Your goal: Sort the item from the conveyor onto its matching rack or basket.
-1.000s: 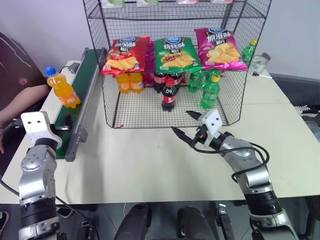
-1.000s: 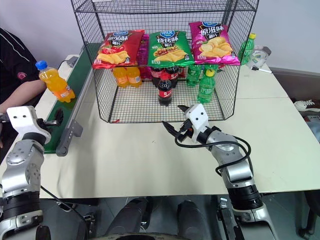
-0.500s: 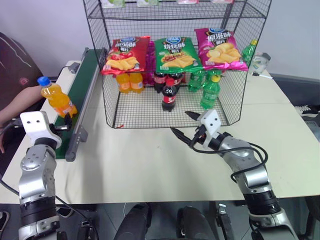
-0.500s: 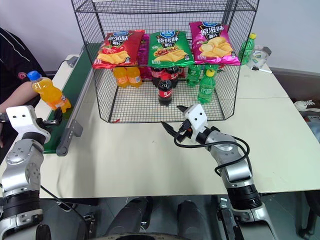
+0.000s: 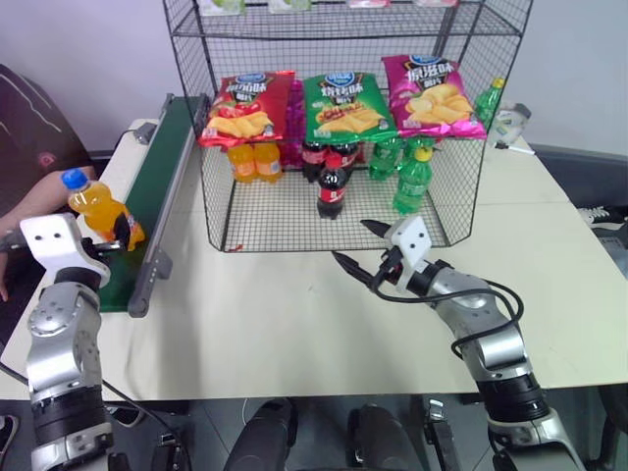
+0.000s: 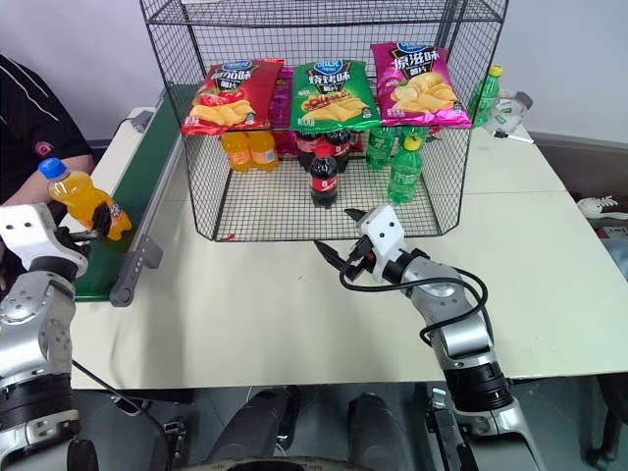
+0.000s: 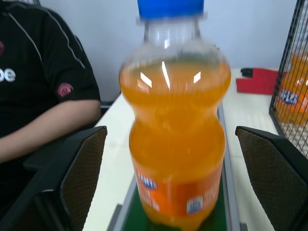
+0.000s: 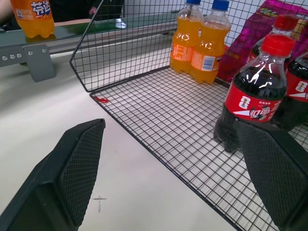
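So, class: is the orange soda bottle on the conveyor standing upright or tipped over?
Upright: the orange soda bottle stands base-down on the conveyor, blue cap on top.

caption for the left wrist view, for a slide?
Orange soda bottle standing on the conveyor between the open left gripper fingers.

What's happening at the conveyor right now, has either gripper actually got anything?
Neither holds anything. The orange soda bottle stands on the conveyor, and the left gripper sits open with its fingers on either side of it, not yet closed. The right gripper hovers open over the table in front of the rack, facing the cola bottle on its lower level. A person's arm rests beside the belt.
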Controlling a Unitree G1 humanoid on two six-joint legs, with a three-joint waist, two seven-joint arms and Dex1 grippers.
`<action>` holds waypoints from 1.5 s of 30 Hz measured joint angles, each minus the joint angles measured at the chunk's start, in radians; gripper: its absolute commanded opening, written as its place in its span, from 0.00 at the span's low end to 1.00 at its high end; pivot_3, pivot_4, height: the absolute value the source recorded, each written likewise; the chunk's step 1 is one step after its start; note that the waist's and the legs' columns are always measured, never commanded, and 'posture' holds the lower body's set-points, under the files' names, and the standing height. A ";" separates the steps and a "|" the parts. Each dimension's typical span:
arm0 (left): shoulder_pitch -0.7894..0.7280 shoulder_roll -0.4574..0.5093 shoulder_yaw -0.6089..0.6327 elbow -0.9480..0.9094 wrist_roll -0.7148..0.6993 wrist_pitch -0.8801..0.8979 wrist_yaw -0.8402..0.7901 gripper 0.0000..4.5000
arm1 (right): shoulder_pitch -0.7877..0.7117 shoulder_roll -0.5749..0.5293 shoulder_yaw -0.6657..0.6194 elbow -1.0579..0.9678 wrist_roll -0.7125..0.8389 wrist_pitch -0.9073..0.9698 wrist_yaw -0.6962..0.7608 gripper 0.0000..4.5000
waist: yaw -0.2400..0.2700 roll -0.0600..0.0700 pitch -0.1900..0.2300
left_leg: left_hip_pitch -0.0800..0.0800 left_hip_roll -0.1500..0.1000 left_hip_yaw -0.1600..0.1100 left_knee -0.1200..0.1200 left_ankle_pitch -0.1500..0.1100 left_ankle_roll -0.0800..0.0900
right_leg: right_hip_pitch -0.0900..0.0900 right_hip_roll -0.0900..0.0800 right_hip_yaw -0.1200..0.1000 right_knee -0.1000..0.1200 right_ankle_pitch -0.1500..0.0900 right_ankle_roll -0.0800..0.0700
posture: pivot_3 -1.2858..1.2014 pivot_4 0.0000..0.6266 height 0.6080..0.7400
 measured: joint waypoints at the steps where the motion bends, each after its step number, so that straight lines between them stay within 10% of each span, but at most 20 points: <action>1: 0.000 0.001 0.003 0.000 0.000 0.000 0.000 0.99 | 0.000 0.000 0.001 0.000 0.000 0.000 0.000 1.00 | 0.000 0.000 0.000 | 0.000 0.000 0.000 0.000 0.000 0.000 | 0.000 0.000 0.000 0.000 0.000 0.000 | 0.52 0.24 1.00; 13: 0.000 0.008 0.004 -0.004 0.000 0.004 0.000 0.99 | 0.000 0.003 0.006 0.000 0.000 0.000 0.004 1.00 | 0.000 0.000 0.000 | 0.000 0.000 0.000 0.000 0.000 0.000 | 0.000 0.000 0.000 0.000 0.000 0.000 | 0.52 0.24 1.00; 19: 0.001 0.008 0.000 -0.012 0.000 0.006 -0.003 0.56 | 0.000 0.005 0.006 0.000 0.000 0.000 0.004 1.00 | 0.000 0.000 0.000 | 0.000 0.000 0.000 0.000 0.000 0.000 | 0.000 0.000 0.000 0.000 0.000 0.000 | 0.52 0.24 1.00; 35: -0.092 0.052 -0.029 -0.151 -0.056 0.119 -0.041 0.56 | 0.000 0.005 0.006 0.000 0.000 0.000 0.008 1.00 | 0.002 -0.002 0.000 | 0.000 0.000 -0.001 0.001 0.000 0.000 | 0.001 0.000 -0.001 0.000 0.000 0.000 | 0.52 0.24 1.00; 45: -0.157 0.036 -0.294 -0.336 -0.174 0.301 -0.185 0.56 | -0.016 -0.023 -0.033 -0.001 0.001 0.000 0.003 1.00 | -0.007 -0.001 0.001 | 0.000 0.000 0.000 0.000 0.000 0.000 | 0.003 0.001 0.000 0.001 0.000 0.000 | 0.52 0.24 1.00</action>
